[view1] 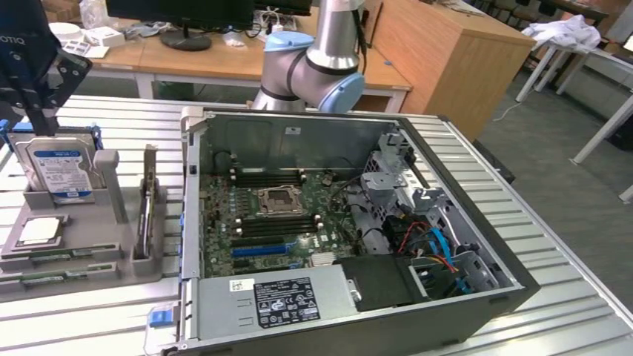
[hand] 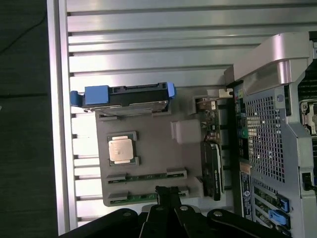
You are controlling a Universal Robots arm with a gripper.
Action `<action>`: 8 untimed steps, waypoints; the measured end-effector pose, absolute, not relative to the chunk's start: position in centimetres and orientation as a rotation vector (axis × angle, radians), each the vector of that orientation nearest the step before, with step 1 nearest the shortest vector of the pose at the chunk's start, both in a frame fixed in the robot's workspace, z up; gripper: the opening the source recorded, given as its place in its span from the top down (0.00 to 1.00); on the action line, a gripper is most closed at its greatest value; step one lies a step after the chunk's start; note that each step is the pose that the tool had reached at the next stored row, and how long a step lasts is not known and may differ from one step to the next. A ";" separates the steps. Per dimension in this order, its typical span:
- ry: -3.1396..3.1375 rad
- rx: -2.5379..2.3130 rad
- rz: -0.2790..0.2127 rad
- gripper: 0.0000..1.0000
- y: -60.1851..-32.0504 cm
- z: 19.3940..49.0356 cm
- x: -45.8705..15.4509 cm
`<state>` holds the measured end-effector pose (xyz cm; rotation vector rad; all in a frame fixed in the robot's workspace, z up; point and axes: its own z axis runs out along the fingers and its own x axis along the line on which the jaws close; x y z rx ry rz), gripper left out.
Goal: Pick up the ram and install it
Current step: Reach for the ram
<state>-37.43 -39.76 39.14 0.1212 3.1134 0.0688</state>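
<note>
Two ram sticks, thin green boards, lie flat in slots at the front of the grey tray (view1: 89,267): one ram stick (view1: 44,256) (hand: 146,176) and a second (view1: 44,279) (hand: 133,197). My black gripper (view1: 40,119) (hand: 167,191) hangs above the tray with its fingers pressed together and nothing between them. In the wrist view the fingertips sit over the second stick, and I cannot tell whether they touch it. The open computer case (view1: 465,193) lies beside the tray, its motherboard (view1: 227,230) showing black memory slots (view1: 262,178).
On the tray stand a blue-labelled hard drive (view1: 61,172) (hand: 124,96) and an upright card (view1: 148,215) (hand: 212,168), and a square silver processor (view1: 38,231) (hand: 121,150) lies flat. Everything rests on a ribbed metal table (view1: 554,297). Desks stand behind.
</note>
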 end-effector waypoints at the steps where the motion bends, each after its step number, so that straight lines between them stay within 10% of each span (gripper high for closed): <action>1: 3.113 0.121 0.069 0.90 -39.8 39.1 -37.4; 8: 3.113 0.121 0.069 0.90 -40.6 39.1 -37.5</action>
